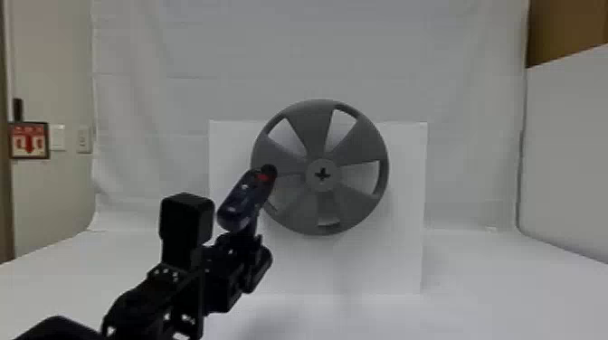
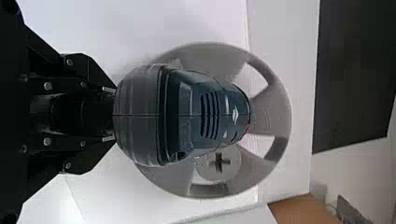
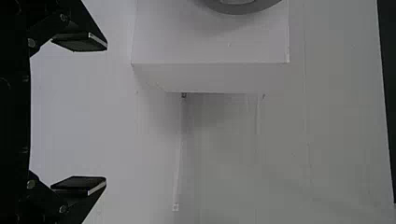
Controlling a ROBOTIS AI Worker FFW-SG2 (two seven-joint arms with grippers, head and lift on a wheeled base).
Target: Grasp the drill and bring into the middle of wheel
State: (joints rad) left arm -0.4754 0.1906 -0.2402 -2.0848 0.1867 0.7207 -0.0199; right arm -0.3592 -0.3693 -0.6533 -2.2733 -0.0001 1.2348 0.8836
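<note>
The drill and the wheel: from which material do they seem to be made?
The drill looks like hard molded plastic, dark bluish and slightly glossy, with a seam line and vent slots. The wheel seems matte gray plastic, its color even and without metallic shine, though painted metal cannot be ruled out.

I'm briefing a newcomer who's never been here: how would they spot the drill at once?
Find the big grey wheel in front of the white board. Overlapping the wheel's left edge in the head view is the drill, its grip in the left tool. Unlike the grey wheel and the black arm, it has a rounded, dark blue body with a red patch near its front.
</note>
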